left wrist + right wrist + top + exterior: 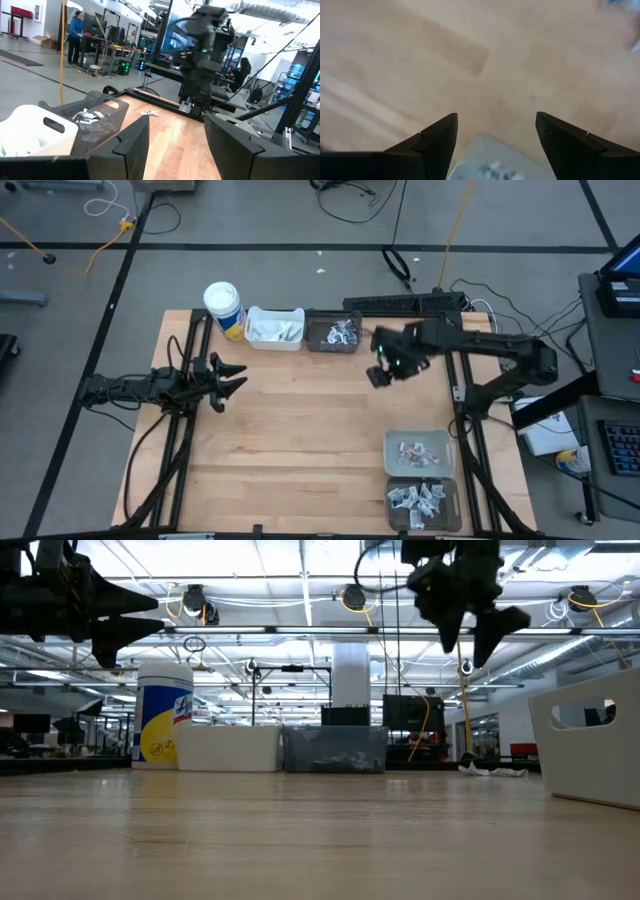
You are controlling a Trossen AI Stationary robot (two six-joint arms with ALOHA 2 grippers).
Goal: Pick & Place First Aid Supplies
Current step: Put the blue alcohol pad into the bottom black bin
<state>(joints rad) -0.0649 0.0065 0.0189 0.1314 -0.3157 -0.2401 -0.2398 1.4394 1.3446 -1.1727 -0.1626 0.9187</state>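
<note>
A: High view first. On the far left the left gripper [232,383] hangs above bare wood near the table's left edge, fingers spread apart with nothing between them.

B: Agreed, and the left wrist view shows the same gap between its two dark fingers [131,141]. What sits along the far edge?

A: From the left: a white wipes canister with a blue and yellow label, then a white bin [274,328] with pale packets [268,332] lying in it, then a dark bin [332,332] touching it, holding silvery packets [342,333].

B: In the low view those three stand in a row behind the empty stretch of table [300,830]. And the right arm?

A: The right gripper [381,374] is up in the air, just right of the dark bin and clear of the wood. Its fingers stand wide open and empty; the right wrist view shows only the tabletop and a pale bin edge [490,160] between them.

B: Further right?

A: Near the front right corner, a grey bin [419,451] with square packets [417,452] bearing reddish print, and right below it another dark bin [423,504] full of white sachets [418,500]. One loose packet [148,113] lies on the wood in the left wrist view.

B: A person [77,30] stands in the room beyond.
</note>
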